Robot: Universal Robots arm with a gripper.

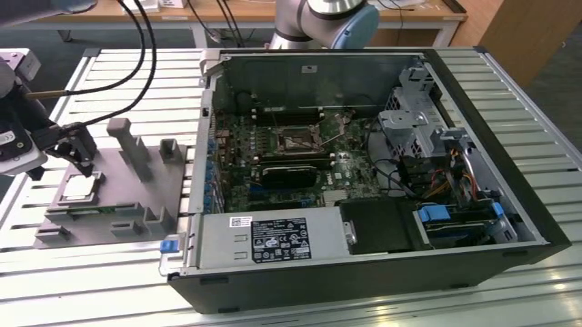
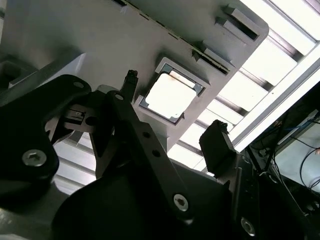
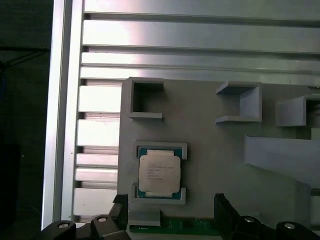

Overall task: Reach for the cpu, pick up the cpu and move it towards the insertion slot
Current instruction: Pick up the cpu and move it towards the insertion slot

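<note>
On the slatted table lies the open computer case. Beside it, toward the exterior view's left, is the grey fixture. Over the fixture hovers the gripper, fingers spread wide (holding nothing). The insertion slot sits mid-motherboard. The cpu rests in the fixture's recess beneath the fingers.

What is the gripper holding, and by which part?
Nothing. The gripper hangs open above the chip, which lies untouched in its grey holder.
</note>
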